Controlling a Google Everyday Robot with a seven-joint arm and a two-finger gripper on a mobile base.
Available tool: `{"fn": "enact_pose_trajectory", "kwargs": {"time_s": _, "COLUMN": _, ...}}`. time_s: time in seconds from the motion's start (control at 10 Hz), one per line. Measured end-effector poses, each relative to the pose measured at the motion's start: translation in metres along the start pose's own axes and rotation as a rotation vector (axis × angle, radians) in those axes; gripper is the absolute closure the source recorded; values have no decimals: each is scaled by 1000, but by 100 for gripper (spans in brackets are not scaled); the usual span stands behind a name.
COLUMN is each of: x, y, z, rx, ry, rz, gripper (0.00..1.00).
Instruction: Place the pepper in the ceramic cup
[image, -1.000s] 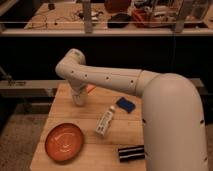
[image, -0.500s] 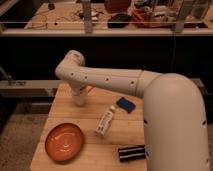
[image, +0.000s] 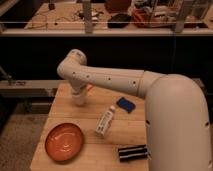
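At table's far edge, tool (image: 80, 91) over ceramic cup (image: 78, 98), pepper (image: 89, 88) alongside

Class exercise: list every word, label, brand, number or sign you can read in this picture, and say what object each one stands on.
None can be read.
White bottle lying on the wooden table: it has a label, too blurred to read.
Orange plate, blue object, black striped object: no text visible.
The gripper is over the ceramic cup at the table's back left; no markings show.
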Motion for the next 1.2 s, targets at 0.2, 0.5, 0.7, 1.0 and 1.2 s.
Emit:
{"fn": "enact_pose_trajectory", "kwargs": {"time_s": 0.2, "x": -1, "y": -11, "z": -11, "rx": -6, "ry": -19, "rz": 42, "gripper": 100}}
{"fn": "enact_pose_trajectory", "kwargs": {"time_s": 0.5, "x": -1, "y": -20, "z": -13, "rx": -74, "ry": -7, "rz": 138, "gripper": 100}}
{"fn": "enact_pose_trajectory", "kwargs": {"time_s": 0.7, "x": 1, "y": -25, "z": -16, "rx": -130, "ry": 23, "rz": 264, "gripper": 100}}
{"fn": "enact_pose_trajectory", "kwargs": {"time_s": 1.0, "x": 5, "y": -28, "z": -21, "rx": -178, "ry": 1, "rz": 382, "gripper": 100}}
{"fn": "enact_pose_trajectory", "kwargs": {"time_s": 1.2, "x": 6, "y": -26, "z": -21, "rx": -204, "ry": -75, "rz": 475, "gripper": 100}}
